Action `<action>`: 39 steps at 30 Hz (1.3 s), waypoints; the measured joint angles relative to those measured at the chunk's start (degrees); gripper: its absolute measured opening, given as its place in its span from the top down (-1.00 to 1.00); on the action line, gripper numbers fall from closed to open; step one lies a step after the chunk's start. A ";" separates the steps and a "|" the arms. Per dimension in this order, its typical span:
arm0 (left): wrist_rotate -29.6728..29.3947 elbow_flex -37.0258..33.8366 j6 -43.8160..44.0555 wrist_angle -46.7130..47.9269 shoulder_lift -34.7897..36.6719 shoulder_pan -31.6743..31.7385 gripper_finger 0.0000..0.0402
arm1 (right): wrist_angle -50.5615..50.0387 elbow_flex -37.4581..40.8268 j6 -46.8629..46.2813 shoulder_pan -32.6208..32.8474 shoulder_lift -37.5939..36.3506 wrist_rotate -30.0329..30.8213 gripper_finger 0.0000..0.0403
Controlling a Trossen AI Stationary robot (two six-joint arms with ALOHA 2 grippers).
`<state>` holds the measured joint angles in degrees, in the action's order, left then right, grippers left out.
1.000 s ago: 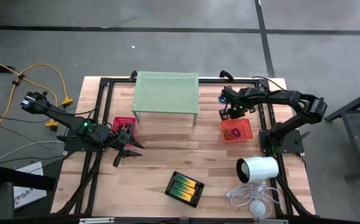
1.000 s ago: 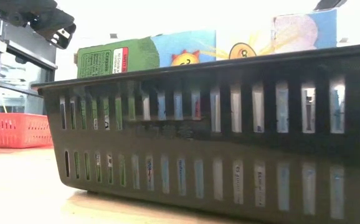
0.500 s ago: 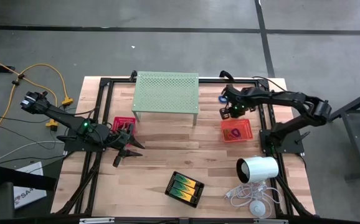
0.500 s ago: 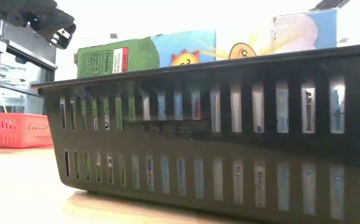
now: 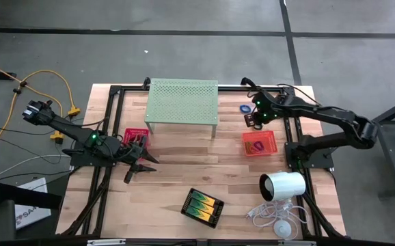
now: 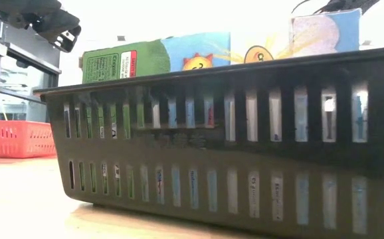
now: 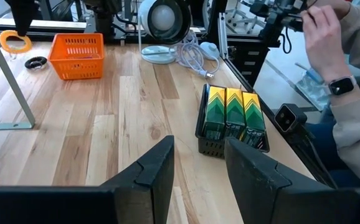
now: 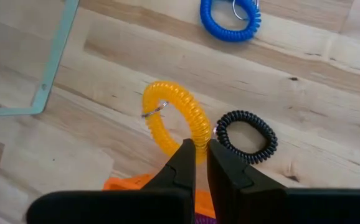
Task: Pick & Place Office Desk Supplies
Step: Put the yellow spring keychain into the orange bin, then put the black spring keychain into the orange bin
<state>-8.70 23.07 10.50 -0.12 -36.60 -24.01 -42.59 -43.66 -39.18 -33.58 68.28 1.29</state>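
Note:
My right gripper [image 8: 198,163] is shut on an orange coiled ring [image 8: 172,117] above the far right of the table, just beyond the orange mesh tray [image 5: 260,143]. A black coiled ring [image 8: 245,135] and a blue one [image 8: 230,14] lie flat on the wood nearby. My left gripper [image 7: 198,174] is open and holds nothing; it hovers at the table's left beside the pink-red tray [image 5: 136,134]. The black tray [image 5: 202,207], with yellow-and-green boxes inside, rests on its base near the near edge. My right gripper pinches the orange ring's coil at one point of the loop [image 8: 197,140], between its two fingertips, coming from above and pointing down. The rest of the loop sticks out beyond the fingers. It looks lifted clear of the wood, as the left wrist view [image 7: 15,40] also shows.
The pale green perforated stand [image 5: 182,102] stands at the far middle, with one leg [image 8: 54,62] close to my right gripper. The white cylinder [image 5: 283,184] and its cable [image 5: 273,215] take up the near right corner. A person's hand [image 7: 323,31] shows beyond the table. Bare wood lies mid-table.
My right arm has stretched out, its elbow swinging farther out past the table's right edge. Its gripper has shifted a little toward the far edge, next to the orange tray. My left arm and the trays have kept still.

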 joint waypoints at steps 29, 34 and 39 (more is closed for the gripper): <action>0.05 0.00 0.00 0.00 0.00 -0.01 0.32 | -16.35 0.00 -6.93 15.04 -12.85 -7.22 0.96; 0.21 0.00 0.00 0.02 0.00 -0.02 0.32 | -17.51 0.00 -10.54 18.41 -13.41 -5.53 0.98; 0.20 0.00 0.00 0.00 0.00 -0.02 0.32 | -17.59 0.00 -11.19 19.36 -13.41 -4.18 0.98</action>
<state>-8.50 23.07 10.50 -0.12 -36.60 -24.03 -60.18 -43.66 -50.37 -14.22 54.87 -2.90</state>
